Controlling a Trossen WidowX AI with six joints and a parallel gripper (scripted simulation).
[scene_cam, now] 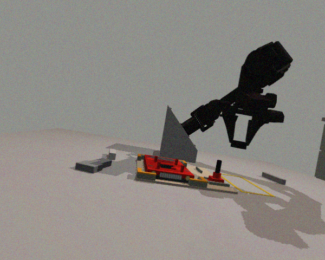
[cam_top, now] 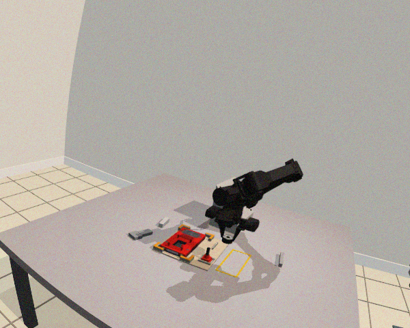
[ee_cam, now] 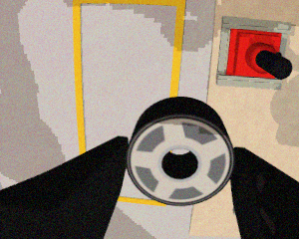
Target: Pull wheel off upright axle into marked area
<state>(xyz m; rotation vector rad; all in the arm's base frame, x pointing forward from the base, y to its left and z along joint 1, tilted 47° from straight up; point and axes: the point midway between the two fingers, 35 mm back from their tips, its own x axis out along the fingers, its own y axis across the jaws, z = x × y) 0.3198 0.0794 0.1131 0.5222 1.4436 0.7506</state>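
The wheel (cam_top: 227, 238) (scene_cam: 238, 144) (ee_cam: 209, 161), black with a light spoked face and a centre hole, is off the axle and in the air. My gripper (cam_top: 228, 238) (scene_cam: 239, 143) (ee_cam: 179, 152) is shut on it, one finger on each side of the rim. The black upright axle (cam_top: 208, 251) (scene_cam: 218, 167) (ee_cam: 273, 65) stands bare on its red base (cam_top: 206, 259) (scene_cam: 215, 177) (ee_cam: 240, 54). The marked area, a yellow outline (cam_top: 227, 273) (scene_cam: 257, 193) (ee_cam: 78, 75), lies on the table beside the board. In the wrist view the wheel overlaps the outline's lower right part.
The beige board (cam_top: 200, 264) (scene_cam: 227, 189) (ee_cam: 229, 124) carries the axle base and a red plate (cam_top: 190, 246) (scene_cam: 151, 164) between orange corner pieces. A grey block (cam_top: 139, 234) (scene_cam: 93, 165) lies beyond the plate. A grey bar (cam_top: 279, 259) (scene_cam: 273, 178) lies past the marked area.
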